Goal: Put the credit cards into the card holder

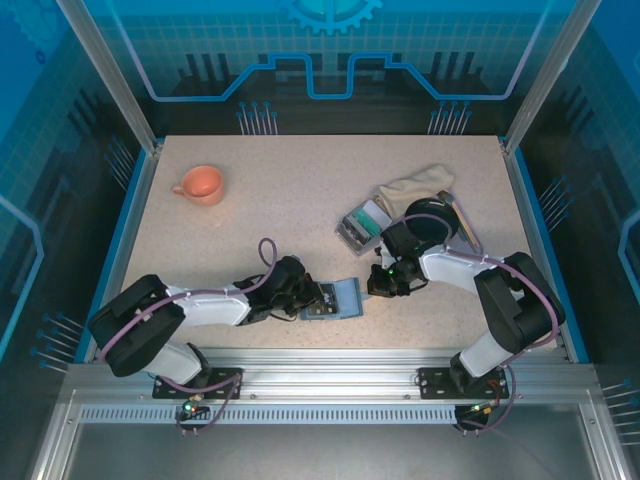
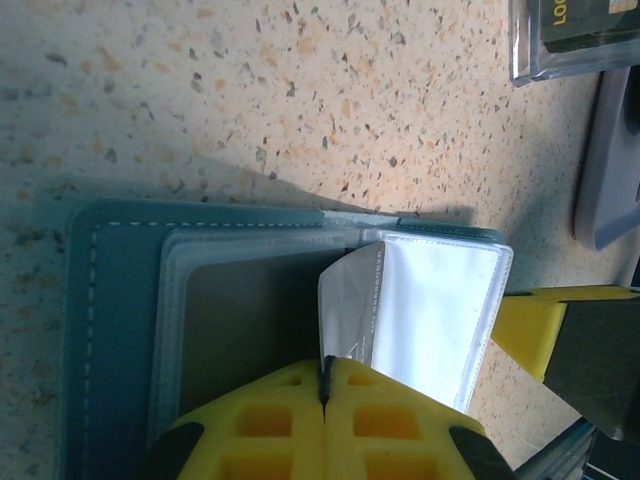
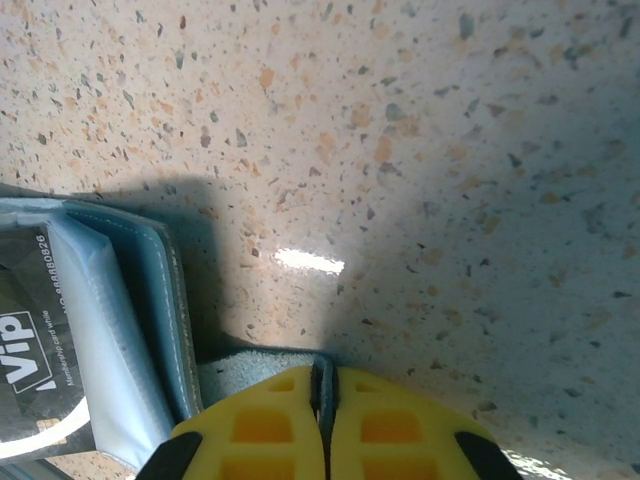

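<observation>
1. The card holder point(image 1: 340, 298) lies open and flat near the front edge of the table point(image 1: 290, 200), between the two grippers.
2. A grey credit card point(image 2: 350, 300) sticks up out of one clear pocket. The left gripper point(image 2: 327, 385) pinches its edge, with its yellow fingers tight together.
3. The right gripper point(image 3: 322, 395) is clamped tight too. The soft teal strap of the cover runs in between its fingertips.
4. In the right wrist view the card says "Vip", and the picture edge cuts it off.
5. The two grippers are very close, one at each side of the holder, so there is little room between them.
6. Behind the holder the speckled table is bare and wide.
7. A clear plastic box point(image 1: 360, 225) with more cards sits further back on the right. A grey-lilac mat point(image 2: 610, 170) lies just beside it.
8. A beige cloth point(image 1: 418, 183) lies behind the box. An orange cup point(image 1: 200, 184) stands far off at the back left.
9. Blue walls and metal posts stand around the table.
10. The small print on the card is too blurry to read.
</observation>
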Robot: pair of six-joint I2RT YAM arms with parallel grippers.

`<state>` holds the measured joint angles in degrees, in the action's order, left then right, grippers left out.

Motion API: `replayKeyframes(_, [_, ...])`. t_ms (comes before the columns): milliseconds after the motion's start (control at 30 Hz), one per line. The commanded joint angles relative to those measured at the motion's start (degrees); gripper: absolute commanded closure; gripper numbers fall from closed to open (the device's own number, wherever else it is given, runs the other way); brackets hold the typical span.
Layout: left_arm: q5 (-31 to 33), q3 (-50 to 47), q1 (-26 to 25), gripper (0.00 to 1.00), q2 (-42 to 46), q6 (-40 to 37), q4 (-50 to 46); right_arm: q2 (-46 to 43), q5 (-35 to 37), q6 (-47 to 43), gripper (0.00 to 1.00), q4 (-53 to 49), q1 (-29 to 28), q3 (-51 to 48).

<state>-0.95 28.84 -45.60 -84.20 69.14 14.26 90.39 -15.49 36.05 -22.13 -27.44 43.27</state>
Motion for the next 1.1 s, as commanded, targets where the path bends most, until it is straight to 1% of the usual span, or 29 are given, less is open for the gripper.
replayKeyframes(0, [-0.6, 1.1, -1.5, 1.00, -3.1, 0.7, -1.4, 1.4, -2.3, 0.6, 0.95, 0.1, -1.4, 1.1])
replayKeyframes(133, [-2.2, 2.5, -1.7, 1.00, -6.0, -0.7, 4.0, 1.5, -2.5, 0.9, 0.95, 0.2, -1.9, 1.3])
replayKeyframes(300, [-2.7, 3.9, -1.7, 0.99, -7.5, -1.9, 4.6, 1.4, -2.5, 1.0, 0.95, 0.2, -2.0, 1.3])
replayKeyframes(400, [-2.8, 3.9, -1.7, 1.00, -7.1, -2.3, 3.1, 1.4, -2.0, 0.9, 0.95, -0.3, -1.9, 1.6])
replayKeyframes(533, [-1.2, 2.5, -1.6, 1.00, -3.9, -2.2, -1.3, 1.3, 0.3, 0.7, 0.95, -1.4, -1.5, 2.1])
replayKeyframes(667, [-0.3, 1.4, -1.6, 1.00, -1.7, -2.5, -3.8, -0.3, 1.9, 0.0, 0.81, -2.8, -1.2, 2.4])
replayKeyframes(700, [-0.4, 1.3, -1.6, 1.00, -1.8, -2.7, -3.3, -1.2, 2.3, 0.0, 0.75, -3.2, -1.2, 2.4])
replayKeyframes(733, [-0.6, 1.5, -1.6, 1.00, -2.2, -2.8, -3.0, -2.5, 3.1, 0.1, 0.68, -3.9, -1.3, 2.4])
replayKeyframes(767, [-0.6, 2.0, -1.6, 1.00, -2.7, -2.7, -3.0, -4.0, 4.2, 0.1, 0.63, -4.9, -1.3, 2.6])
replayKeyframes(900, [-0.7, 2.3, -1.7, 1.00, -3.8, -1.8, -2.1, -8.9, 7.8, -0.4, 0.61, -7.9, -1.8, 3.5])
replayKeyframes(933, [-0.6, 2.3, -1.6, 1.00, -3.8, -1.8, -2.0, -10.0, 8.3, -0.4, 0.58, -8.4, -2.0, 3.8])
replayKeyframes(967, [-0.7, 2.4, -1.7, 1.00, -3.8, -2.0, -2.0, -10.7, 8.4, -0.8, 0.57, -8.5, -2.2, 4.1])
replayKeyframes(1033, [-1.0, 2.8, -1.6, 1.00, -3.9, -2.4, -2.0, -11.9, 7.4, -1.8, 0.60, -7.9, -3.5, 4.9])
replayKeyframes(1067, [-1.1, 3.1, -1.7, 1.00, -4.0, -2.5, -2.2, -11.7, 6.0, -2.3, 0.66, -7.0, -4.2, 5.3])
